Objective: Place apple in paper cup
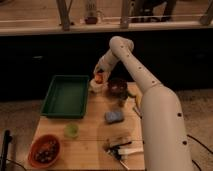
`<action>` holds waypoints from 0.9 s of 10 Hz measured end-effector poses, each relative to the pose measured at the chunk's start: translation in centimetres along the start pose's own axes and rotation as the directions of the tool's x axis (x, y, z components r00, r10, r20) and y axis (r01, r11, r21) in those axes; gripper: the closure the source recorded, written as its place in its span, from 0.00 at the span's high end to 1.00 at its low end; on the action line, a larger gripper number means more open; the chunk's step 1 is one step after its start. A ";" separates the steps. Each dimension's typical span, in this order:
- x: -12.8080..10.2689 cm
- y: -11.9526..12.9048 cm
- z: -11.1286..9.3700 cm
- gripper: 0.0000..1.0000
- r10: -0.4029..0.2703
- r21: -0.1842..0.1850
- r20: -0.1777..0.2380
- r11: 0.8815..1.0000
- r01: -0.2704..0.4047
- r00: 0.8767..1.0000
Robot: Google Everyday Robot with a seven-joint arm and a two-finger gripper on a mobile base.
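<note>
The gripper [99, 75] hangs at the far edge of the wooden table [92, 131], just above the paper cup [96, 85], and its fingers appear clamped on the apple [99, 78], though the dim view makes the grip hard to confirm. The apple is a small, smooth, orange-red ball with no clear long axis or heading; it sits right over the cup's round rim, touching or nearly so. The cup is a short, pale cylinder standing upright, between the green tray [66, 95], a shallow rectangular plastic bin on its left, and the dark brown bowl [118, 87] on its right. Nearer the camera lie a blue sponge-like block [114, 116] and a translucent green cup [71, 130].
</note>
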 end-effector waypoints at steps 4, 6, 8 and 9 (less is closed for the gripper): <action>-0.1 -0.3 -0.1 0.01 -0.012 -0.004 0.002 1.000 0.012 1.000; 0.2 -0.5 0.0 0.18 -0.008 -0.014 -0.005 1.000 0.008 1.000; 0.2 -0.8 0.1 0.39 -0.008 -0.015 -0.018 1.000 0.007 1.000; 0.3 -0.9 0.1 0.49 -0.007 -0.014 -0.024 1.000 0.006 1.000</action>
